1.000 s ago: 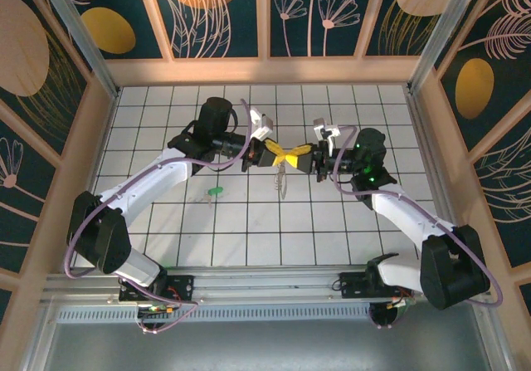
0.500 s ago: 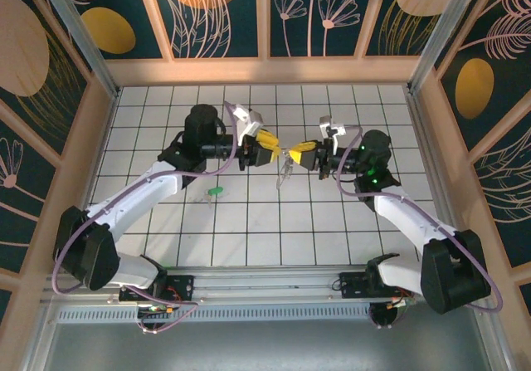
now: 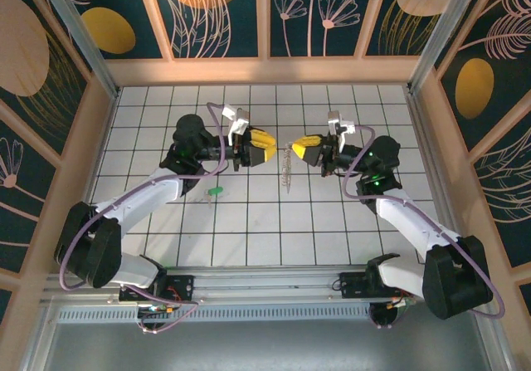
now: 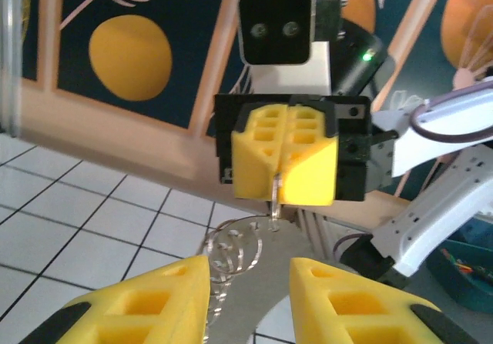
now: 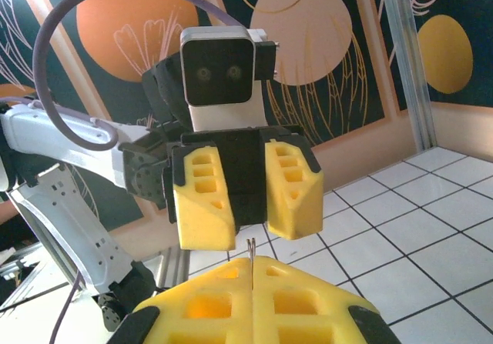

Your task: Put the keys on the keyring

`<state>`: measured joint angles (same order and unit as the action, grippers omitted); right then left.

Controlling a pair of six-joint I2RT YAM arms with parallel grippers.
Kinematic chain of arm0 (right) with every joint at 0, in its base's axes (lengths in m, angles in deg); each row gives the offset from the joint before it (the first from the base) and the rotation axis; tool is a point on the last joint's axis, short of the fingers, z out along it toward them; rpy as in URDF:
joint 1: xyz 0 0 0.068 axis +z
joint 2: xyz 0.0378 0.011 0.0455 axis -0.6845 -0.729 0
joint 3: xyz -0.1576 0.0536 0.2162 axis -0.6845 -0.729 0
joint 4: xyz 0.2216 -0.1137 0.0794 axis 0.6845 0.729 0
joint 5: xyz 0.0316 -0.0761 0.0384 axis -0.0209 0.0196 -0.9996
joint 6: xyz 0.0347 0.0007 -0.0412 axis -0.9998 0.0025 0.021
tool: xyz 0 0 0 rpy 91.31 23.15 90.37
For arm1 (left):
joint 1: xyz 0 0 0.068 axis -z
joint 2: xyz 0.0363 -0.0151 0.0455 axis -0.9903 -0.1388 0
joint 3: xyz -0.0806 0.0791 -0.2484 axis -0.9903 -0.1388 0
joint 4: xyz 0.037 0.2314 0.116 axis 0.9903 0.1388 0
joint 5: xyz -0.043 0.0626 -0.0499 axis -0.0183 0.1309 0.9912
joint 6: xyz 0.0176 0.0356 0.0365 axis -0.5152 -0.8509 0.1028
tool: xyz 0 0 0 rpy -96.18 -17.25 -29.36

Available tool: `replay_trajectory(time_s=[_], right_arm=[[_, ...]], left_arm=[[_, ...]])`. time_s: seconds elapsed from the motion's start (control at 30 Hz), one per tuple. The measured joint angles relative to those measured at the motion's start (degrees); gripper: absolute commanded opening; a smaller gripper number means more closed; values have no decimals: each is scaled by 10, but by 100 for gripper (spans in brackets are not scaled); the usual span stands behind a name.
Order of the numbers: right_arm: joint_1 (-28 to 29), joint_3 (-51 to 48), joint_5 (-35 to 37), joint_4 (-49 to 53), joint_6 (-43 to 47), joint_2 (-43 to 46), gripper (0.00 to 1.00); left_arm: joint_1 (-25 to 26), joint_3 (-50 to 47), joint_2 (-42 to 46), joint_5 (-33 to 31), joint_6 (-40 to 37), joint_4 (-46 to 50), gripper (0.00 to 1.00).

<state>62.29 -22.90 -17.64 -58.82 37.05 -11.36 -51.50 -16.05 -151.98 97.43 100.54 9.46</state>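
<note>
White square tiles covered the walled tabletop [image 3: 249, 230]. Nearest the arm bases, a green-headed key [image 3: 215, 191] lay flat on a tile, just beside the left arm and untouched. Farther back, the two grippers faced each other above the table, close but apart. The right gripper [image 3: 297, 144] was clamped tight on the keyring [image 3: 288, 165], which dangled below it. The left gripper [image 3: 267, 147] stood partly open and empty. The step in hand appeared to be presenting the ring. Next, the left arm would likely need to move back to the ring at the right gripper.
</note>
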Motion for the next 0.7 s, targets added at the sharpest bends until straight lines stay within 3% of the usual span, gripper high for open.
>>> replay_trajectory(time_s=[0.3,0.7], right_arm=[[18,0,9,-26,-16,-14,0],[29,0,11,-26,-17,-24,0]], left_arm=[[11,0,-19,26,40,-63,33],[19,0,-32,31,49,-77,33]])
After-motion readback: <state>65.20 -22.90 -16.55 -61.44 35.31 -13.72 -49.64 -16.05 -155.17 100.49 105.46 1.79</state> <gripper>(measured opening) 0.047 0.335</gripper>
